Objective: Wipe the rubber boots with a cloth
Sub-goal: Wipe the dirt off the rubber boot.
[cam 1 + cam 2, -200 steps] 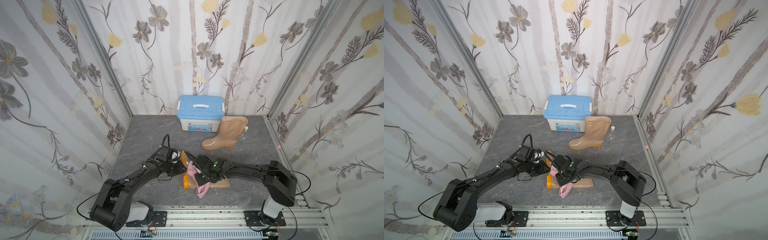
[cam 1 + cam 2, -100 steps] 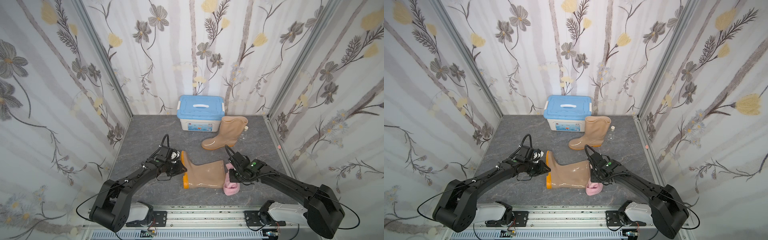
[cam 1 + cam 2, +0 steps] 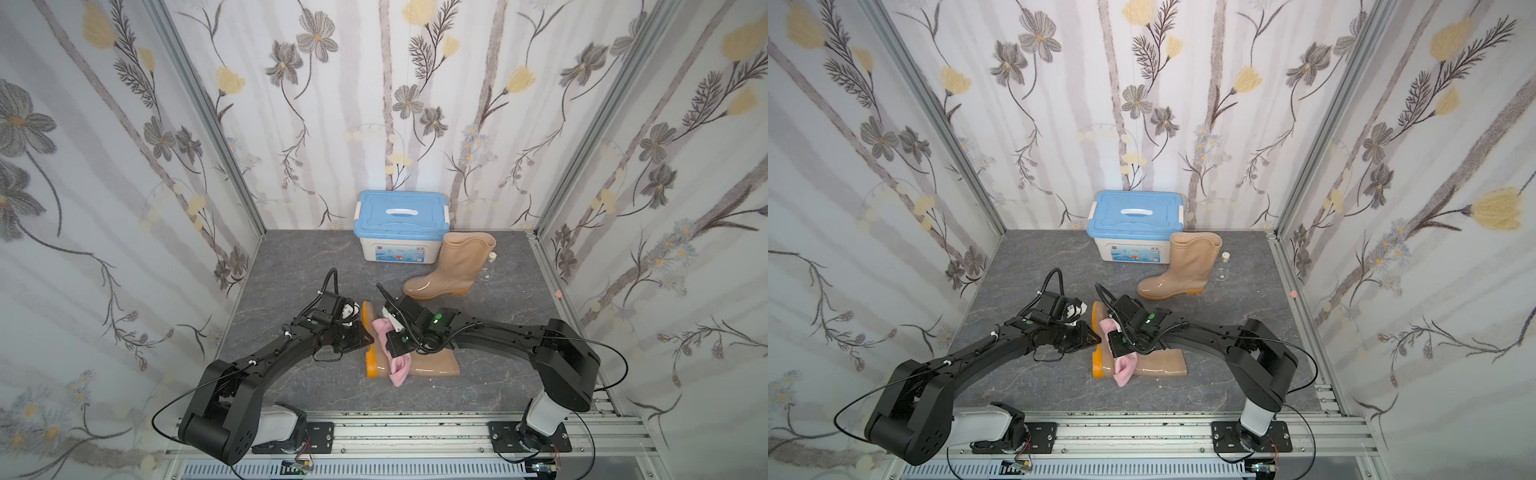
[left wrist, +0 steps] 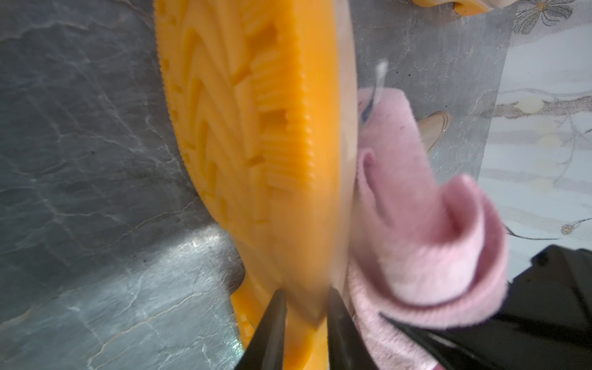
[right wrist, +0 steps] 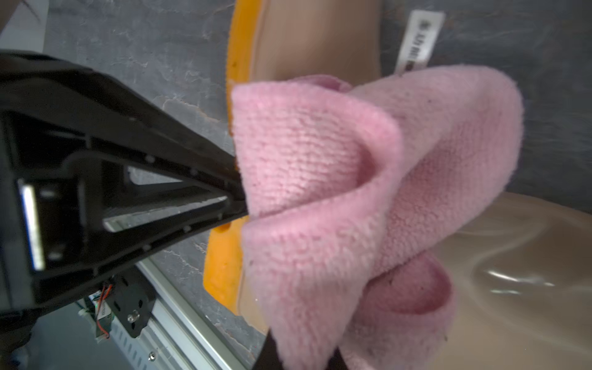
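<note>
One tan rubber boot (image 3: 436,365) (image 3: 1163,365) lies on its side near the front, its orange sole (image 4: 243,128) facing left. My left gripper (image 3: 368,334) (image 3: 1098,336) (image 4: 306,298) is shut on the edge of that sole at the heel. The pink cloth (image 3: 397,370) (image 3: 1125,368) (image 5: 352,192) is bunched over the boot's foot, touching it beside the sole. My right gripper (image 3: 395,345) (image 3: 1119,347) (image 5: 301,355) is shut on the cloth from above. The other boot (image 3: 457,266) (image 3: 1187,262) stands upright further back.
A blue-lidded box (image 3: 401,220) (image 3: 1136,218) stands against the back wall, just behind the upright boot. A small clear bottle (image 3: 490,259) (image 3: 1225,257) sits right of that boot. Flowered walls close in three sides, and a metal rail (image 3: 415,432) runs along the front.
My right gripper carried the cloth right along the lying boot to its open end, then back left to the foot beside the sole. The left gripper and boot stayed put.
</note>
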Motion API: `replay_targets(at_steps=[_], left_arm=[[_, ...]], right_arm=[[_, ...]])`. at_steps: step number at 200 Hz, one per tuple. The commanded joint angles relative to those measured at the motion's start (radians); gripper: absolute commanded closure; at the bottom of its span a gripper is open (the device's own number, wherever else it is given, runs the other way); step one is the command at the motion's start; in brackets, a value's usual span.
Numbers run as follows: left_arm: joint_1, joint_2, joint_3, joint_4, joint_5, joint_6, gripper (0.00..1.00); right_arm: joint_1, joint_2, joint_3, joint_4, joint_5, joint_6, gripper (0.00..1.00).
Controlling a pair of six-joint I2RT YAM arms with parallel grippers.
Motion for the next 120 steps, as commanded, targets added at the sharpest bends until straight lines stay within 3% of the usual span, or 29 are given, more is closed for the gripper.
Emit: replay_targets(at_steps=[1, 58, 120], left_arm=[[0.006, 0.001, -0.004, 0.005, -0.114, 0.008, 0.75], [0.006, 0.02, -0.003, 0.01, -0.106, 0.009, 0.75], [0.006, 0.046, -0.005, 0.028, -0.085, 0.006, 0.75]], right_arm=[[0.009, 0.033, 0.009, 0.065, -0.073, 0.007, 1.0], [-0.013, 0.095, 0.134, 0.049, -0.044, -0.055, 1.0], [-0.157, 0.262, 0.352, 0.046, -0.113, -0.101, 1.0]])
